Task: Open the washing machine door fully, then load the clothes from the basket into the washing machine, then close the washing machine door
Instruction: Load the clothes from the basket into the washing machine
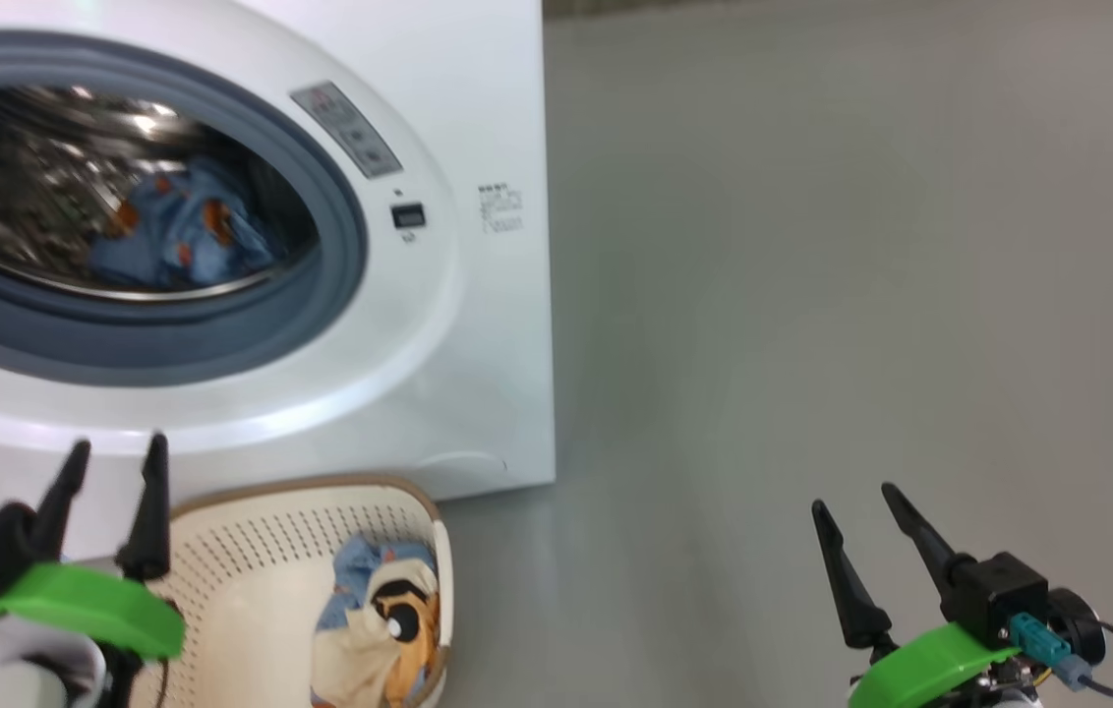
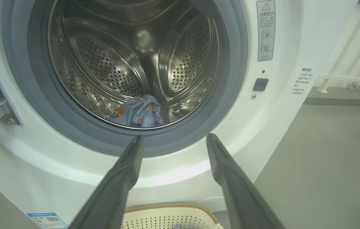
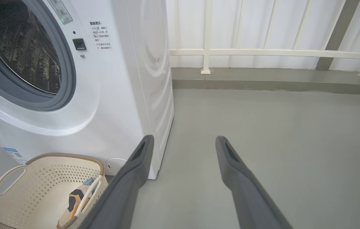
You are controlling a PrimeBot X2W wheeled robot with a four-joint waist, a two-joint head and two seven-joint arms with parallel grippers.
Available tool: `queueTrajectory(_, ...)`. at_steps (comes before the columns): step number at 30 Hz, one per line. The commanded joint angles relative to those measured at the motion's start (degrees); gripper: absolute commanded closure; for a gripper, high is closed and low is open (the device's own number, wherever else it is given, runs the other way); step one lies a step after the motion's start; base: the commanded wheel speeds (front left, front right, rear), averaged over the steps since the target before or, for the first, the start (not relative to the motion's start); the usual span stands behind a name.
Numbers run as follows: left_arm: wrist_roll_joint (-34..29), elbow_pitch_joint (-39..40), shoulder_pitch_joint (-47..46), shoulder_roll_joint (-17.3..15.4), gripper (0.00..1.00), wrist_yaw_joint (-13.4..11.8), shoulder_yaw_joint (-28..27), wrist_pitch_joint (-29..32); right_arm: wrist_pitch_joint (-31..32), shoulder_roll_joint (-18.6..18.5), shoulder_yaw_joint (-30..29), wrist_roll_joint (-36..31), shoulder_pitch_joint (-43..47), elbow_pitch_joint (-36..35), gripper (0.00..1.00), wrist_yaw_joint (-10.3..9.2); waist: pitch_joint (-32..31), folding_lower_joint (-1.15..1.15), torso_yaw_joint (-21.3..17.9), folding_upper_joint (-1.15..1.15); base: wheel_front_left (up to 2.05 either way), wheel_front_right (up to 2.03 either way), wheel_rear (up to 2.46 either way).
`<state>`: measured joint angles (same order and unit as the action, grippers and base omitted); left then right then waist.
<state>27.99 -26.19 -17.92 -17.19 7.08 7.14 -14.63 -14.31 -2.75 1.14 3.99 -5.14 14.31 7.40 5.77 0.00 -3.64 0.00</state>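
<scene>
Grey floor (image 1: pixel 812 295); basket (image 1: pixel 222 551) holding cream-orange piece (image 1: pixel 384 615), drum (image 2: pixel 103 63) holding blue garment (image 1: pixel 183 236); my left pincer (image 1: pixel 119 442), right pincer (image 1: pixel 851 497) both hanging apart, empty.

I've got my left gripper (image 1: pixel 119 444) low in front of the washing machine (image 1: pixel 478 324), just under its opening. Its fingers are spread wide and point up at it, with nothing between them. My right gripper (image 1: pixel 853 498) hangs well off to the machine's right, jaws just as wide and empty, fingers aimed past its corner.
</scene>
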Motion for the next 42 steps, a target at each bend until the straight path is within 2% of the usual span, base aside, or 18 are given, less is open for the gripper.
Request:
queueTrajectory(1, -1.5, 2.7, 1.1, -1.4, 0.0, -0.6, -2.6, -0.4, -0.7, -0.1, 1.3, -0.4, 0.5, -1.3, 0.0, 0.09, -6.1, 0.0, 2.9, 0.0, 0.0, 0.0, 0.0)
queueTrajectory(7, -3.7, 8.2, 8.0, 1.7, 0.0, -1.7, -4.1, -0.4, -0.7, -0.1, 1.4, -0.2, 2.0, -1.8, 0.0, 0.09, -8.1, 0.0, 3.3, 0.0, 0.0, 0.0, 0.0)
queueTrajectory(21, -7.2, 14.4, 17.6, 8.8, 0.0, -1.7, -4.9, -0.4, -0.7, -0.1, 2.5, 0.2, 4.5, -1.6, 0.0, 0.09, -11.6, 0.0, 3.3, 0.0, 0.0, 0.0, 0.0)
queueTrajectory(42, -10.8, 15.4, 20.1, 12.1, 0.0, -0.6, -7.0, -0.4, -0.7, -0.1, 3.2, 0.8, 4.4, -1.5, 0.0, 0.09, -12.3, 0.0, 2.0, 0.0, 0.0, 0.0, 0.0)
